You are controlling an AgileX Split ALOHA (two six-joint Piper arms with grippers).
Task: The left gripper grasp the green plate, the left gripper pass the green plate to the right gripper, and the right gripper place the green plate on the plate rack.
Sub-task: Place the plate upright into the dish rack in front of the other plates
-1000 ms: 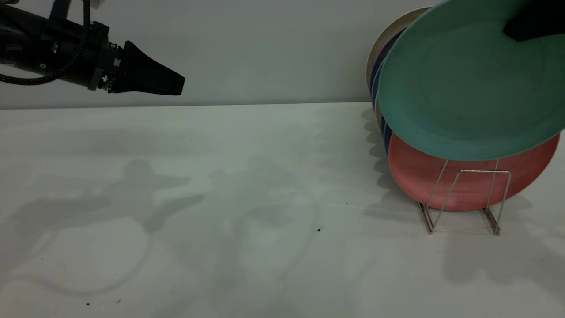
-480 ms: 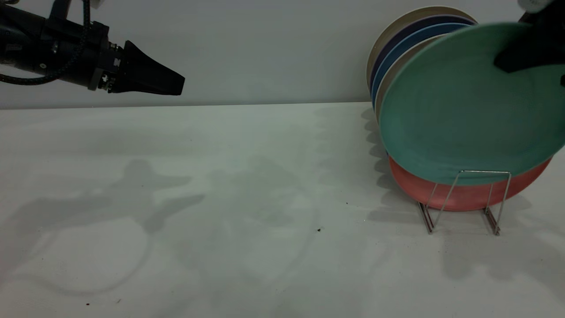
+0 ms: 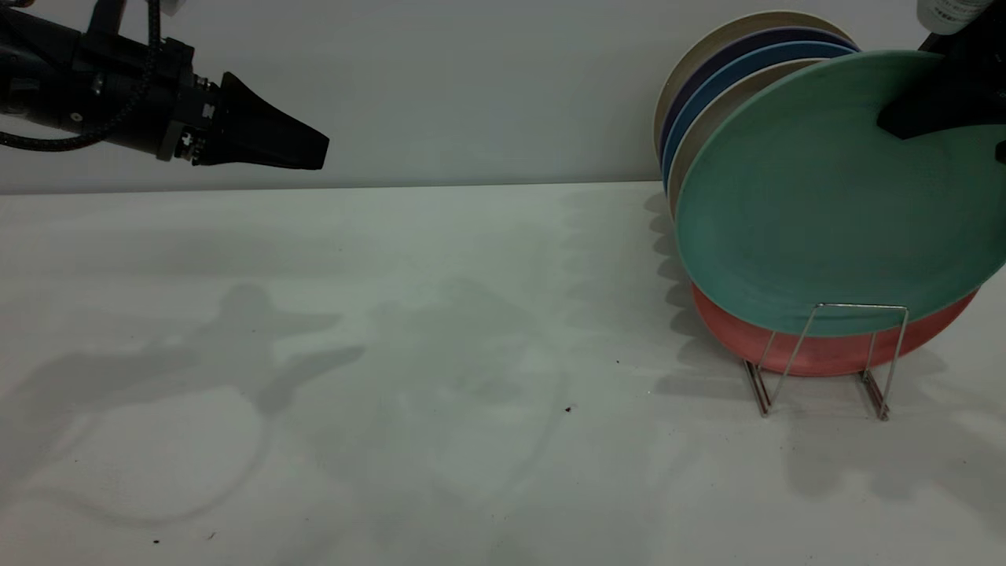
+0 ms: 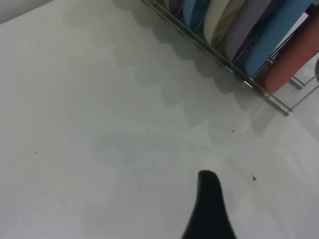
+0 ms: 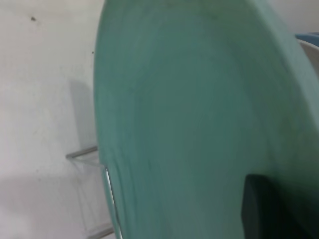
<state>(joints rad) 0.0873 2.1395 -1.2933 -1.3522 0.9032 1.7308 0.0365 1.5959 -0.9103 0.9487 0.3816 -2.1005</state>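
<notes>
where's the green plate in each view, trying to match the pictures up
Exterior view: the round matte teal-green plastic plate stands at the right, front of the row, lower edge behind the front loop.
Left wrist view: only a sliver of its edge shows at the right border, beside the red plate.
Right wrist view: it fills most of the frame.
Shared landmark: the thin silver wire plate rack.

A white table point(image 3: 440, 330) carries everything, and its far edge meets a pale wall. The rack point(image 3: 825, 358) stands directly on the table near the right edge, its wire feet touching the surface. Plates stand on edge in the rack, not on the table itself. A few dark specks point(image 3: 567, 409) lie on the bare surface toward the middle, and 2 more point(image 3: 156, 541) lie near the front left corner. Soft shadows fall across the left half and beside the rack.
</notes>
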